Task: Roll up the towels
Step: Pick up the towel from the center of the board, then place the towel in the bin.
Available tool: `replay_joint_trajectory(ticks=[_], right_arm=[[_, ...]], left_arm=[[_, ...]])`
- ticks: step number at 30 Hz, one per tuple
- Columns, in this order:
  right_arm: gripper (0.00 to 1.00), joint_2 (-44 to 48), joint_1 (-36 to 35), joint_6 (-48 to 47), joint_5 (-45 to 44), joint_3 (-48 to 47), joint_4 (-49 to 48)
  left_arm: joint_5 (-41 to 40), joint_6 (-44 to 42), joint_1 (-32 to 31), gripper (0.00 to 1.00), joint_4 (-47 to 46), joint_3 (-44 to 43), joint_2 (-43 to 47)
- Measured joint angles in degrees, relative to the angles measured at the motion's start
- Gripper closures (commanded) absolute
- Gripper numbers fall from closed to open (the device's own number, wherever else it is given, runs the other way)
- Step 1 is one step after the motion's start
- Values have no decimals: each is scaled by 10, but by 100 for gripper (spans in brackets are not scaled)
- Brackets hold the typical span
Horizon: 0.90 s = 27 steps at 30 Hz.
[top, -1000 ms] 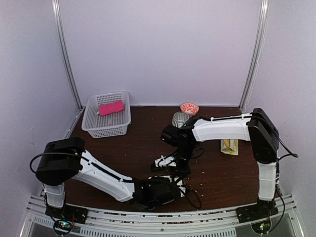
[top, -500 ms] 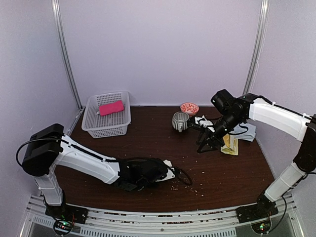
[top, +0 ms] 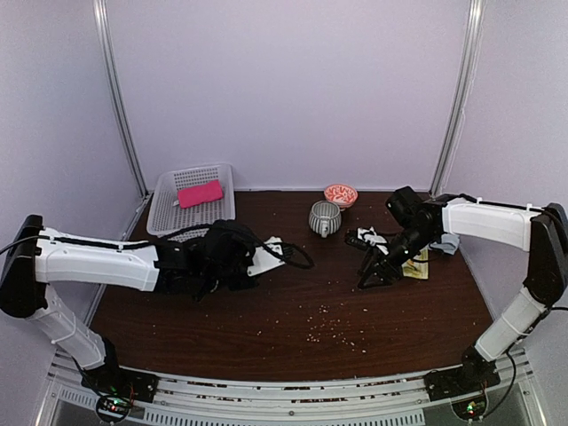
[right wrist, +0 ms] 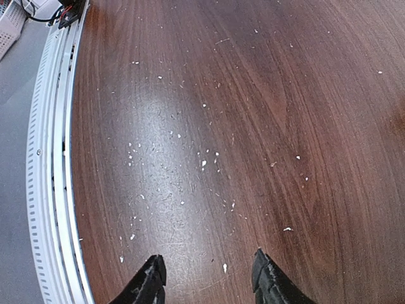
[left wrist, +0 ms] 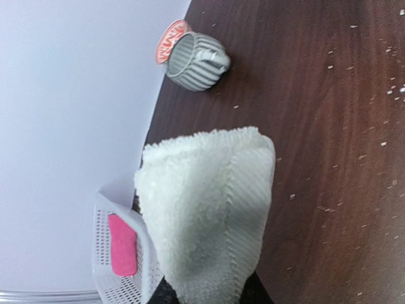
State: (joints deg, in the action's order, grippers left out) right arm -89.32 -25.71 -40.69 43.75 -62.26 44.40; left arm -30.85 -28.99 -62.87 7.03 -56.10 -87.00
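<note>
Slippage first: left gripper clenched on the cream-white towel, pinching only one end of the roll, with the free end jutting out above the table near the basket. Looks loosely wound, so could unfurl or slide free if swung fast or released too high. Could also land on the basket's rim rather than inside beside the pink towel lying there, and tip out. Needs a low, slow release. Right gripper partly open and grasping nothing, poised low over bare, crumb-strewn wood near the yellow towel and the pale blue-grey towel. Risks brushing the ribbed cup or the patterned bowl close by when reaching, or catching both cloths together in one pinch.
</note>
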Motion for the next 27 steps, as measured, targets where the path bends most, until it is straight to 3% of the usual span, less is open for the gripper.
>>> replay_joint_trajectory(ticks=[8,14,19,27], right_arm=[[53,3,1,-1,4,5,-4],[53,10,1,-1,7,12,-4],[53,10,2,-1,11,12,-5],[53,9,3,-5,13,12,-4]], left_arm=[[6,-116,144,100,-31,3,76],[66,-193,290,100,-74,0,80],[113,-226,382,100,-72,-63,0],[205,-247,448,100,-61,-189,-148]])
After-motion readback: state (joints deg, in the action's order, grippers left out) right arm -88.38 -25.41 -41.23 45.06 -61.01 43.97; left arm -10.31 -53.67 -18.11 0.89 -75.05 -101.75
